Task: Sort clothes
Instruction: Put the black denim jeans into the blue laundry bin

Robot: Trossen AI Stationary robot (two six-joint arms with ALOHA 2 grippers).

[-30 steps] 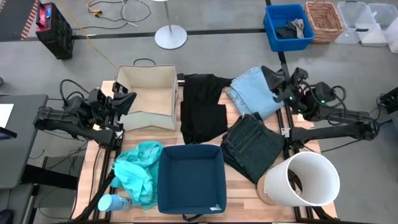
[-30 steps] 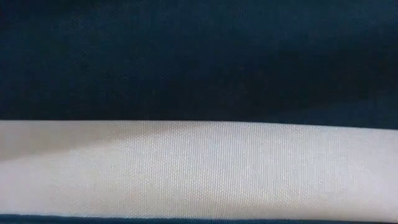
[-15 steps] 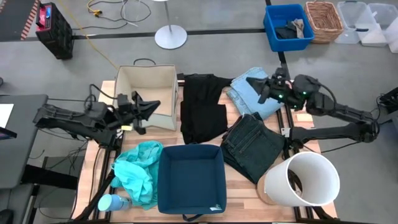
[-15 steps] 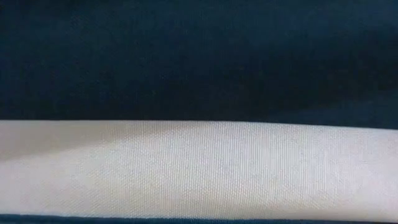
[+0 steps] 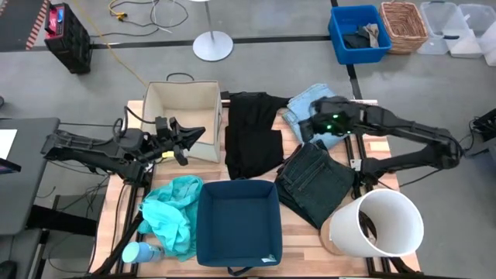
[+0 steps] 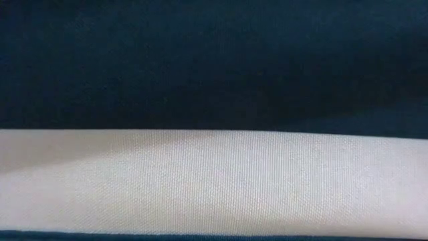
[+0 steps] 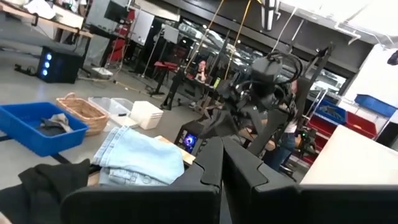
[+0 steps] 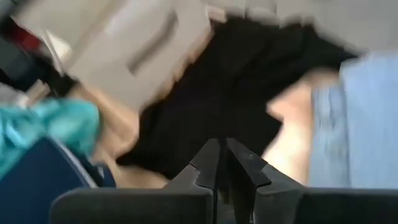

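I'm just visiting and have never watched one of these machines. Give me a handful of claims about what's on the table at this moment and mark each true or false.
1. The black garment lies between the beige bin and the light blue denim. True.
2. The navy bin already holds clothes. False: it shows only its bare bottom.
3. The right gripper is over the light blue denim. True.
4. The teal garment lies inside the beige bin. False: it lies on the table beside the navy bin.
5. The left gripper holds the black garment. False: its fingers are shut on nothing, by the beige bin.
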